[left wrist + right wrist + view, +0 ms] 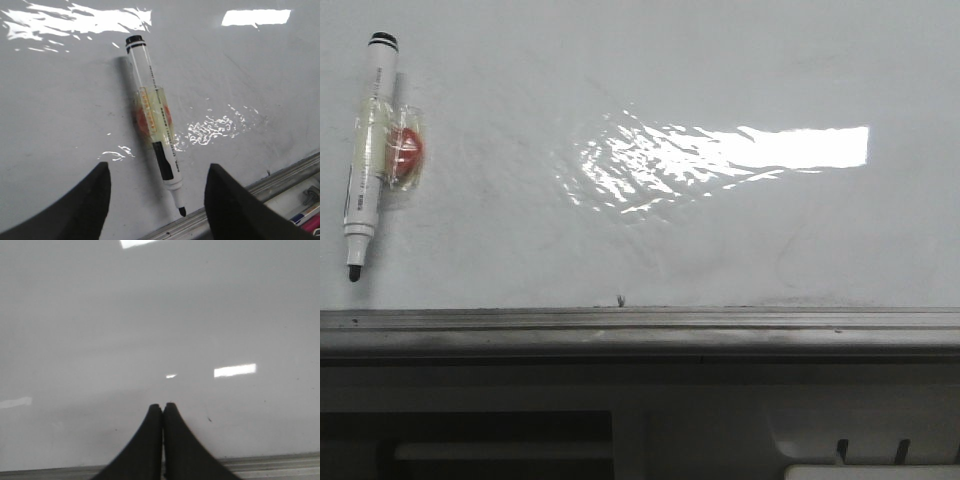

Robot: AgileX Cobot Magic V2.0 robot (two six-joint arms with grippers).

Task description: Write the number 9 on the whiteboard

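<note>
On the whiteboard (720, 80) in the front view, a marker pen (370, 150) is lying at the far left, uncapped black tip pointing toward the grey metal ledge (640, 325), with a clear tape wrap and a red piece (405, 148) sticking out at mid-barrel. A bright glare patch (760, 148) is sitting mid-board, faint grey smudges around it, no drawn 9 showing anywhere. No gripper is appearing in this view

In the left wrist view the left gripper (157, 200) is hovering over the marker pen (152, 120), jaws spread wide and holding nothing, one black finger (82, 210) on each side of the pen's tip end, not touching it; ledge (270, 182) running just past the tip

In the right wrist view the right gripper (163, 412) is sitting over bare whiteboard (150, 315), fingers (150, 440) pressed together with nothing between them, ledge (270, 461) beside them
</note>
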